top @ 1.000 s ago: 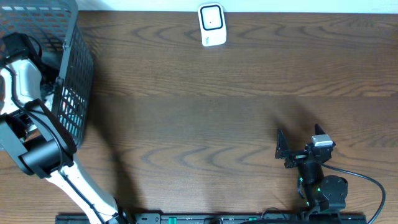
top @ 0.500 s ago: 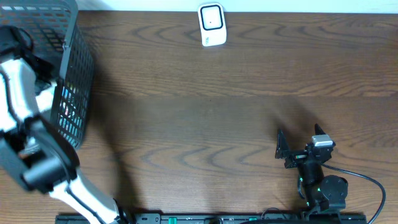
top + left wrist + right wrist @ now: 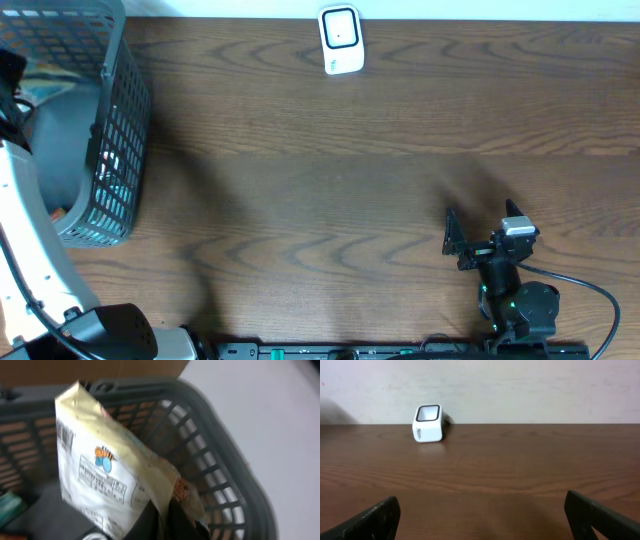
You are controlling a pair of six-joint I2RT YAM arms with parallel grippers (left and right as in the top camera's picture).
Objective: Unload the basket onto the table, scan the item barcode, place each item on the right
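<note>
**Dark wooden desk, snack packet held at the basket, scanner waiting at the far edge**

Dark wood grain runs across the desk (image 3: 350, 180), with a pale wall behind it. The grey wire basket (image 3: 120, 130) sits at the far left corner, which keeps the stock to one side and leaves the middle free for presenting an item. The left arm (image 3: 30, 250) reaches up along the left edge to the basket, and its bulk hides the basket's contents from overhead.

The left wrist view shows the task's item, a gold and white snack packet (image 3: 105, 475), with the basket's rim and bars behind it. The left end effector (image 3: 160, 522) is clenched on the packet's lower edge. Gripping there leaves the printed face bare and the barcode (image 3: 65, 435) near the upper left corner uncovered, probably on purpose.

The white scanner (image 3: 340, 40) stands at the far centre of the desk, well apart from the basket. The packet has yet to be carried right and turned to face the scanner's window.

The right end effector (image 3: 452, 238) rests at the near right with its jaws spread wide and nothing in them. It faces the scanner from a distance and seems parked out of the way.
</note>
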